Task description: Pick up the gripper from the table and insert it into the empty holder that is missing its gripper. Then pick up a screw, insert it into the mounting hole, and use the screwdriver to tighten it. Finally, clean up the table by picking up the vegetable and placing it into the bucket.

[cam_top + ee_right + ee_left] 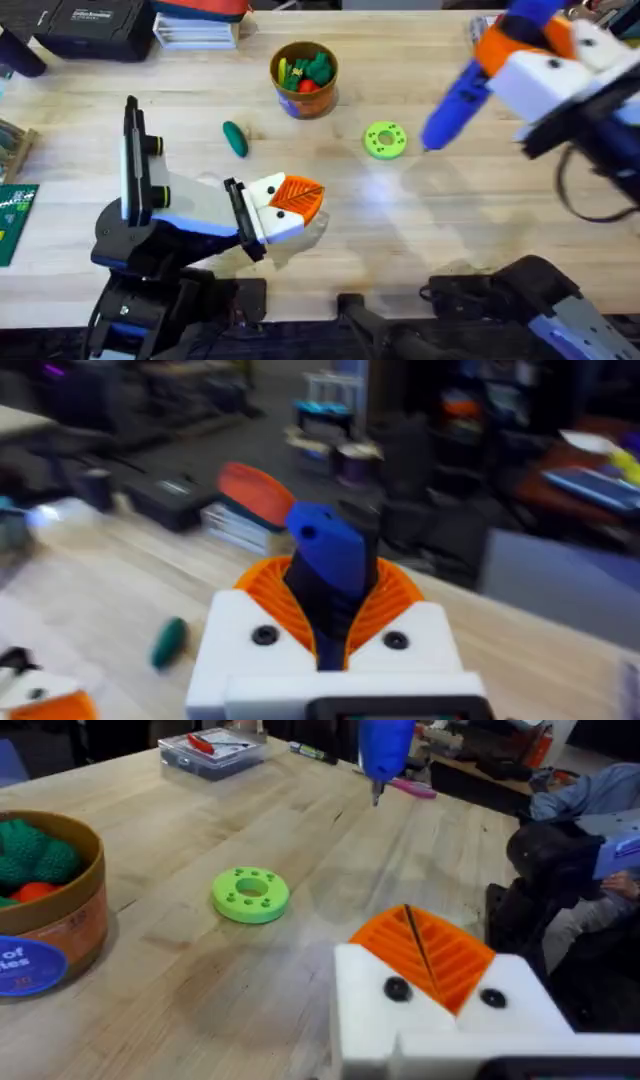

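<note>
two arms are up on my feeds. my right gripper is raised above the far right of the table, its orange pads clamped on the screwdriver; from overhead the blue handle slants down toward the table and its tip ends just right of the light green disc. on the right wrist feed the handle stands between the two ribbed pads. my left gripper sits low near the table's middle, its orange pads pressed together with nothing between them; the left wrist feed shows only a thin seam where they meet. the vegetable lies on the wood, left of the disc and just below and left of the bucket, apart from it. the bucket stands at the far middle, holding green, red and yellow toy produce.
</note>
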Controlling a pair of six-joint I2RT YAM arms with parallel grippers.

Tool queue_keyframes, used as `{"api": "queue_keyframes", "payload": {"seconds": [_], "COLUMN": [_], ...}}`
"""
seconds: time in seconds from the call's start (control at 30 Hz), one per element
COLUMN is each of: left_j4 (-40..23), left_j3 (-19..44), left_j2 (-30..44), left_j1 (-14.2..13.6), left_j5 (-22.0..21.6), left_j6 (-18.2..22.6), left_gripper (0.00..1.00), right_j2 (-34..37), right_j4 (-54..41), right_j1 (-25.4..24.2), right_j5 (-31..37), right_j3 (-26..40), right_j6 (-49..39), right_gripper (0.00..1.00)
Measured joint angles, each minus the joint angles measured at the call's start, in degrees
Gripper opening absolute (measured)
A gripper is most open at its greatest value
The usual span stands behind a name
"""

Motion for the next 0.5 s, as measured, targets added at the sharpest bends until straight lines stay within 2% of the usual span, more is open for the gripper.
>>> {"api": "queue_keyframes", "payload": {"seconds": [0.1, 0.23, 0.5], "left_j4": [0.0, 0.0, 0.0], "left_j3": [0.0, 0.0, 0.0], "left_j2": [0.0, 0.0, 0.0], "left_j1": [0.0, 0.0, 0.0], "left_j5": [0.0, 0.0, 0.0], "left_j6": [0.0, 0.0, 0.2], "left_gripper": [0.004, 0.004, 0.004], "right_j2": [1.5, 5.2, 16.3], "right_j4": [11.3, 23.5, 45.0], "right_j1": [7.4, 15.9, 27.4], "right_j5": [0.0, -0.2, -2.3], "right_j3": [-4.1, -6.4, -6.5], "right_j6": [1.1, 1.9, 2.4], "right_gripper": [0.090, 0.090, 0.090]}}
